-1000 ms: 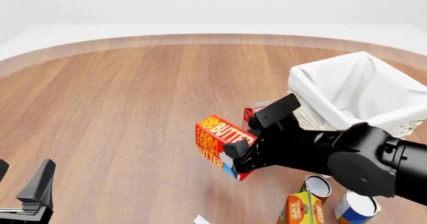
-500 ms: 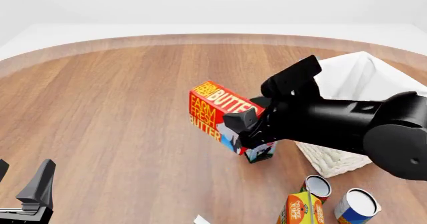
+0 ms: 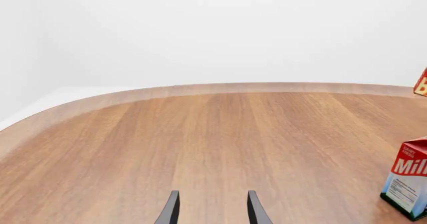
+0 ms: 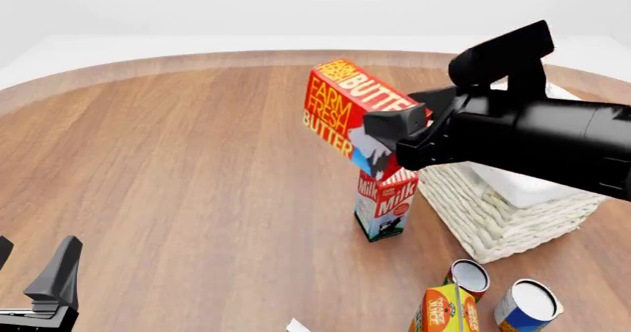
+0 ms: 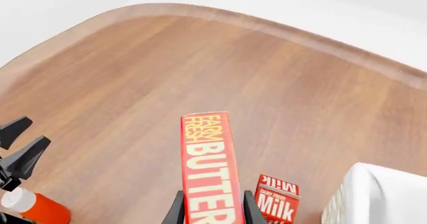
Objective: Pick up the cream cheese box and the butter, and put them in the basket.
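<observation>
**Butter held in the air beside the basket**

A round wooden table [image 4: 177, 169] stands against plain white surroundings. The largest thing on it is the basket [image 4: 493, 214], at the right in the front view, its white lining mostly hidden behind the black right arm. The right gripper [image 4: 386, 136] pinches the butter [image 4: 345, 110], held clear of the table, just left of the basket and above the milk carton [image 4: 385, 202]. The right wrist view shows what the front view hides: both fingers pressed against the box's long sides, and a red bottle [image 5: 37, 209] at its edge. The left gripper [image 3: 212, 209] sits low at the near left, fingers spread with nothing between them. An orange juice carton [image 4: 445, 310] beside two cans [image 4: 530, 306] is cut off at the near edge. A pale corner [image 4: 295, 324] there may be the cream cheese box; too little shows to tell
</observation>
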You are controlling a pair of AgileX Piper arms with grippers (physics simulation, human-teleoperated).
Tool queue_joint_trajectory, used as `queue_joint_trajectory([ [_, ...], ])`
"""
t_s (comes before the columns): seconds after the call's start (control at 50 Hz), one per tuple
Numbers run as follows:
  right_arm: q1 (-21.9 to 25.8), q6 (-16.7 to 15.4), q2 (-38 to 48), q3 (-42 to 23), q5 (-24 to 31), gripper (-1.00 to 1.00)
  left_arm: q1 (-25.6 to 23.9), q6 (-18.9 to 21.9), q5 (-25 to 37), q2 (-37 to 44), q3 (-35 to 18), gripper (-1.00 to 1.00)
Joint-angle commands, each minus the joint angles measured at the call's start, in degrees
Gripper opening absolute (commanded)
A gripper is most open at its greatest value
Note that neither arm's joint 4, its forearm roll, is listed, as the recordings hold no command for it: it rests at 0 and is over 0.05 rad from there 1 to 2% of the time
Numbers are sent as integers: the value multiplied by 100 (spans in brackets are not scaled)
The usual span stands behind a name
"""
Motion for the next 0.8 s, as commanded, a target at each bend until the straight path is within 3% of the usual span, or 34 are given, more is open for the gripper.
queue_joint_trajectory([
  [0.02,-414,142,-389,-125,-29,-100,0,0,0,0,0,100],
  [0.22,-796,51,-524,-261,60,-100,0,0,0,0,0,100],
  [0.62,-1537,236,-816,-209,66,-100,0,0,0,0,0,100],
  [0.8,-2309,428,-909,-52,-59,-100,0,0,0,0,0,100],
])
